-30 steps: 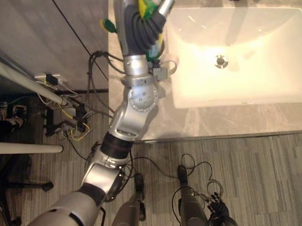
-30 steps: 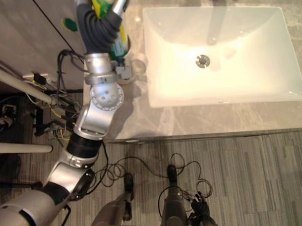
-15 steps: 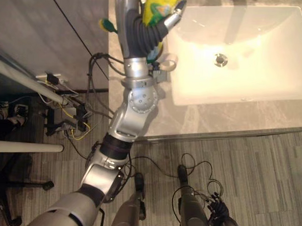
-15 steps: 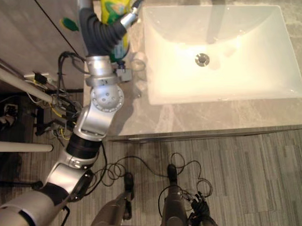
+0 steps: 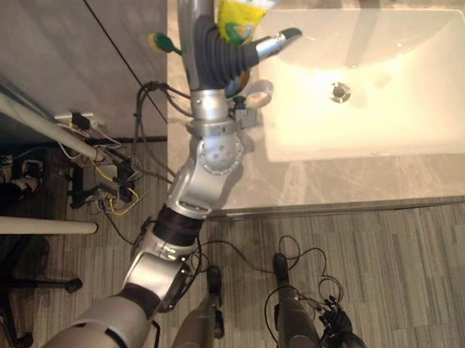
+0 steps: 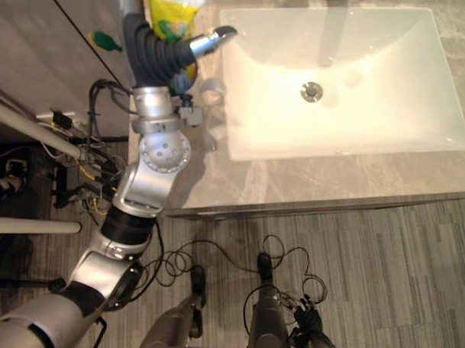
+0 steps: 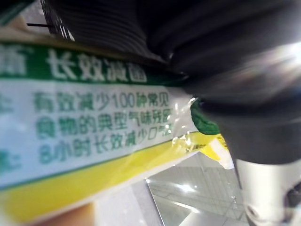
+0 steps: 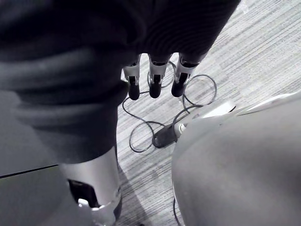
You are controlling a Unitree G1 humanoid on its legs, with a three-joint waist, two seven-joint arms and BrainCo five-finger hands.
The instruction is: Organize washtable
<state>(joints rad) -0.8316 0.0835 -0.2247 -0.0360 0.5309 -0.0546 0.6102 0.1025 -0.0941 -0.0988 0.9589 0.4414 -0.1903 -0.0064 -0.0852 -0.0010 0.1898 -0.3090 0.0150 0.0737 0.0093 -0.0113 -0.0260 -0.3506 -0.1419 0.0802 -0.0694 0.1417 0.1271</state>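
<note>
Letting go of a yellow tube with the left robot hand (image 5: 225, 55), with the thumb stuck out free toward the white basin (image 5: 387, 111) rather than pressed on the pack. Leaving it standing on the grey stone bench (image 5: 293, 184), tight against the dark wrist cover. Hanging the right robot hand (image 8: 153, 77) slack and straight-fingered low over the floor (image 5: 412, 272), well apart from the work.

Risks a slip first: seems a soft, glossy pack, standing free of the grasp, so liable to tip over on any quick swing of the hand. Risks a fall into the basin too, just past the thumb tip. Could knock the clear round thing (image 6: 212, 90), perhaps a glass, just behind the wrist by the basin's corner, on lowering or drawing back the forearm. Could also sweep the small green thing (image 5: 164, 41) on the wrist's other side, away from the basin, off the bench's side edge.

Leaves little room: only a narrow strip of bench beneath the robot hand, squeezed between basin rim and side edge, with a straight drop to the floor beyond. Offers wider bare stone back toward the elbow, along the basin's near side. Calls for a slow drawing away of the open hand, clear of both neighbours.
</note>
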